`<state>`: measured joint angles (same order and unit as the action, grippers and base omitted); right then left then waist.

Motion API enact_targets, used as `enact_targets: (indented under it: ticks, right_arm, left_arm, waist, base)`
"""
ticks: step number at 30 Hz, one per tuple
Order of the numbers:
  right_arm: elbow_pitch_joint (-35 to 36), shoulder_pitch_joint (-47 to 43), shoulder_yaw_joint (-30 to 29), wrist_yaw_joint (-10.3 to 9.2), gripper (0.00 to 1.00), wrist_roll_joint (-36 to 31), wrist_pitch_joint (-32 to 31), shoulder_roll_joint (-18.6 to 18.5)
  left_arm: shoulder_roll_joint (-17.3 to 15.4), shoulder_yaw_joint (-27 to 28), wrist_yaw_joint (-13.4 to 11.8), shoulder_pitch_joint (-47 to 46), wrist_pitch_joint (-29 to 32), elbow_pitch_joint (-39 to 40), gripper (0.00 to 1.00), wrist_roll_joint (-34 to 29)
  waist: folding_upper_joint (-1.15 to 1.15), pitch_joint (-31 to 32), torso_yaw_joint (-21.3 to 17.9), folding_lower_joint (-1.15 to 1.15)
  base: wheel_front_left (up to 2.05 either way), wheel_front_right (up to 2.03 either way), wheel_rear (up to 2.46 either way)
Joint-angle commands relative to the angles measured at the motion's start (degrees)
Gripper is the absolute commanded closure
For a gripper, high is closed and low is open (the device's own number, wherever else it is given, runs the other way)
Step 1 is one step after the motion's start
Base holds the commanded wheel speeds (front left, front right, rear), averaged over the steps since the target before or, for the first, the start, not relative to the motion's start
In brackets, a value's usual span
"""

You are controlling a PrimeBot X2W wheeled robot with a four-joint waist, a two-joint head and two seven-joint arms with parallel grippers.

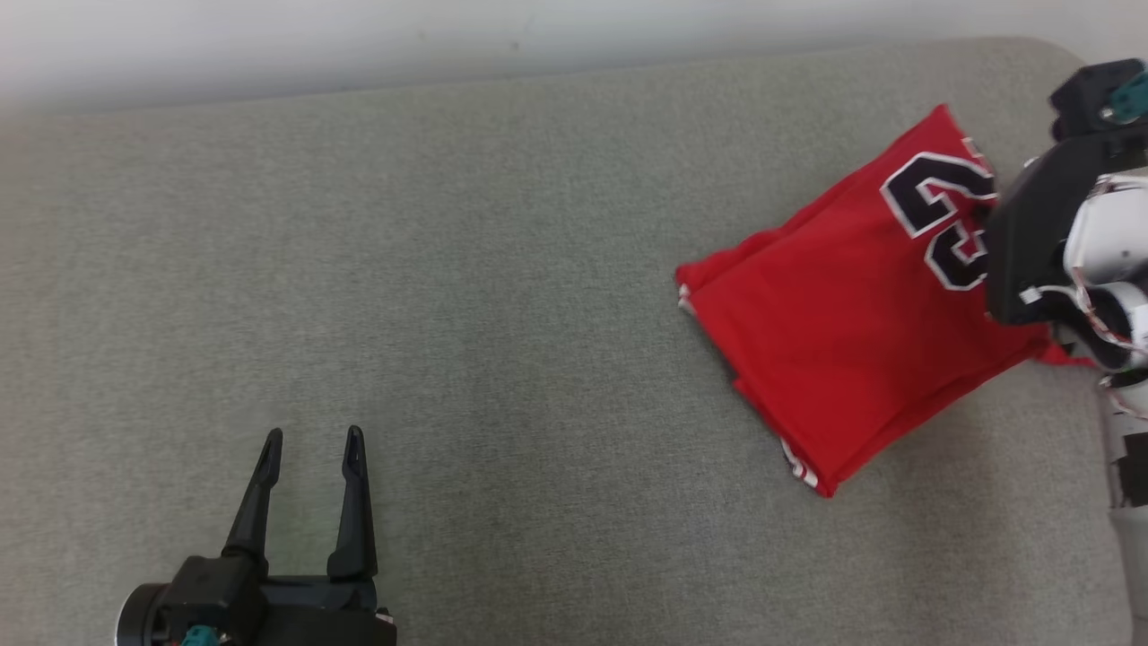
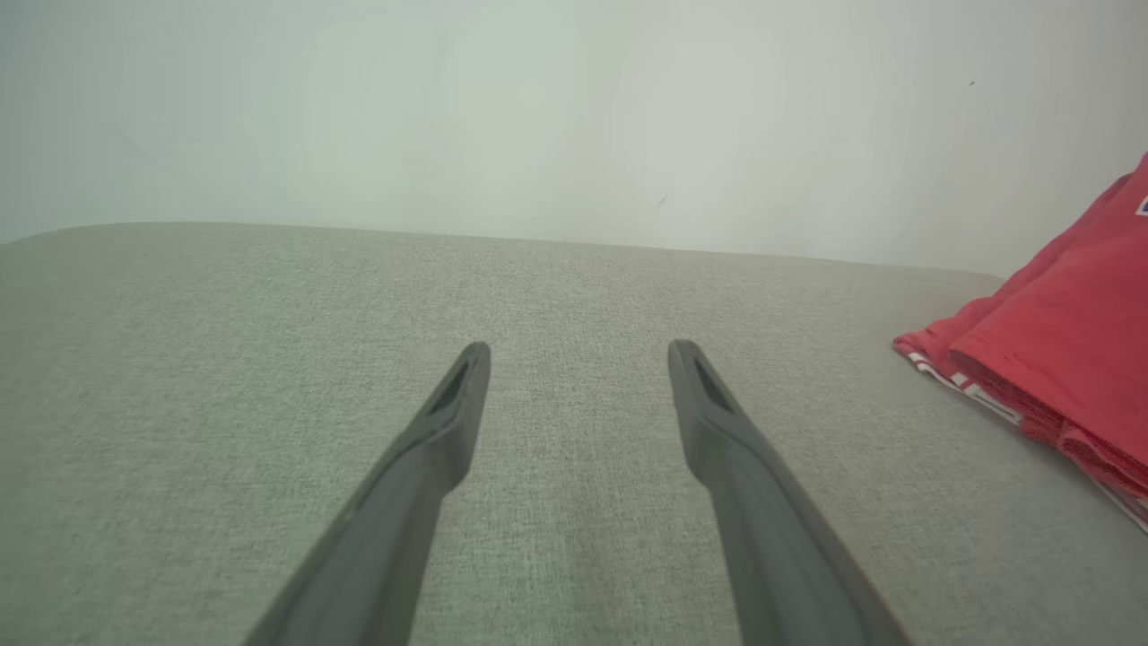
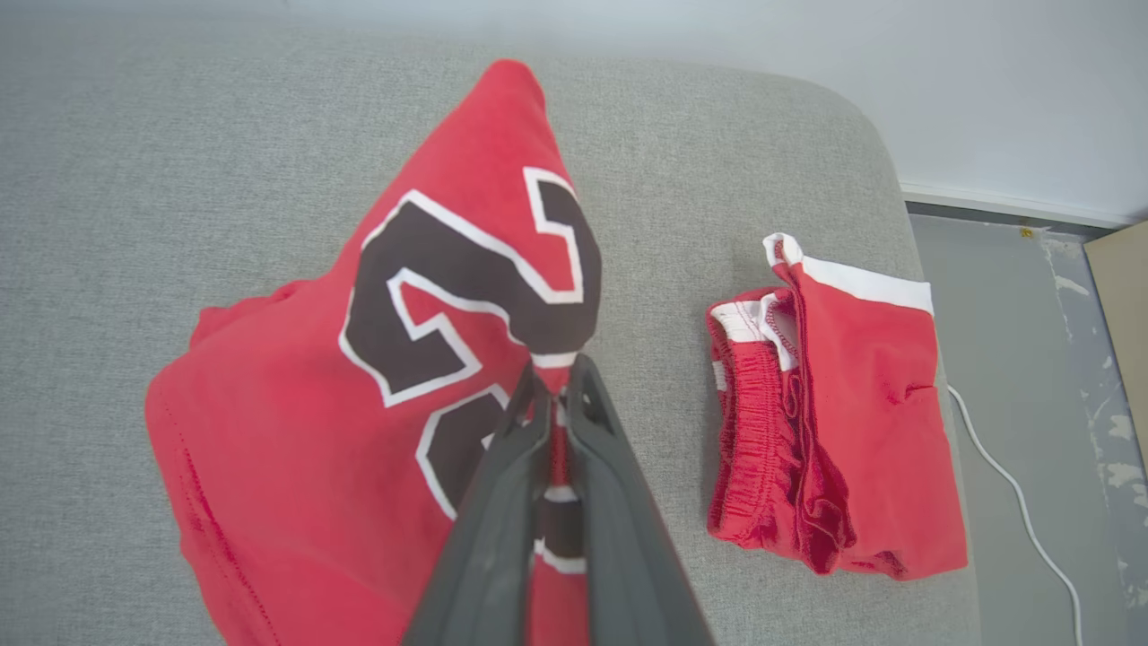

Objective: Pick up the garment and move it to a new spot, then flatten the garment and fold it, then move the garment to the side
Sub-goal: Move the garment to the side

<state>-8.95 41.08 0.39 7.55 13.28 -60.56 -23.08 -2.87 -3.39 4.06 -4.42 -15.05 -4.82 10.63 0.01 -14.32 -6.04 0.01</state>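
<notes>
jersey, red with dark numerals, lies folded at the far right of the grey cushioned surface. it slants from near left to far right, its numbered end pinched up in the right claw, fingers clamped together on the cloth. red shorts lie near it by the surface's rounded end. left claw stands apart and empty at near left, well away; moving the jersey aside looks to be the right arm's job.

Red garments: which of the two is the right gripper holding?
The jersey with the black, white-edged number; the right gripper is shut on its fabric. The other, red shorts with a white band, lies folded beside it, untouched.
</notes>
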Motion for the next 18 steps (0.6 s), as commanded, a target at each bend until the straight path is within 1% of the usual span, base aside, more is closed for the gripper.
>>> enact_targets:
  ticks: [1, 7, 10, 14, 18]
  right_arm:
    - [0.25, 0.69, -1.00, -0.16, 1.00, -1.01, -0.28, -0.66]
    - [0.54, 2.66, -5.56, -0.17, 1.00, -3.59, 0.05, -2.82]
    - [0.35, 3.13, -6.88, -0.16, 1.00, -4.78, 0.64, -3.61]
    - [-0.22, 3.88, -10.41, -0.16, 1.00, -7.07, 1.45, -4.01]
    - [-0.34, 4.83, -14.50, -0.16, 1.00, -9.46, 2.92, -5.32]
  left_arm:
    - [-0.01, 0.10, 0.16, -0.76, -0.14, 0.11, 0.00, 0.08]
    - [-0.08, 0.56, 0.90, -1.85, -0.14, 0.41, 0.00, -1.42]
    - [-0.21, 0.67, 1.14, -2.04, -0.14, 0.38, 0.00, -1.75]
    - [-0.65, 0.62, 1.67, -2.81, -0.14, 0.40, 0.00, -2.40]
    - [-1.07, 0.24, 1.98, -3.39, -0.14, 1.03, 0.00, -3.17]
  waist:
    - [-0.01, -1.89, -1.80, -0.01]
    - [-0.01, -4.28, -3.03, -0.01]
    - [-0.01, -4.95, -3.16, -0.01]
    - [-0.01, -6.47, -3.03, -0.01]
    - [-0.01, -8.39, -2.68, -0.01]
  base:
    - [0.00, 0.00, 0.00]
    - [0.00, 0.00, 0.00]
    - [0.00, 0.00, 0.00]
    - [0.00, 0.00, 0.00]
    - [0.00, 0.00, 0.00]
